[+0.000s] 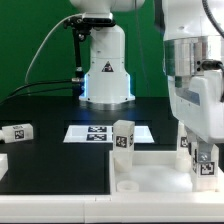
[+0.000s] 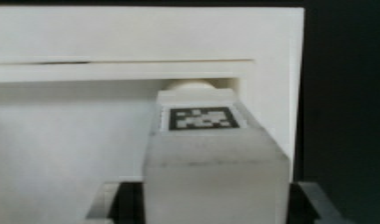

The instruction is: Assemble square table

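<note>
black table carries the marker board at centre, a tagged leg lying far off at the exterior view's left, and the white tabletop near, right.

Smooth white plastic square tabletop panel looks matt, white tagged peg leg likewise (faint sheen), black table surface dull.

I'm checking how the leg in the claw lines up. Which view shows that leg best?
The wrist view: the held leg fills the frame, tag facing the camera, against the tabletop. The exterior view shows most of it, the upper part partly hidden by a finger.
</note>
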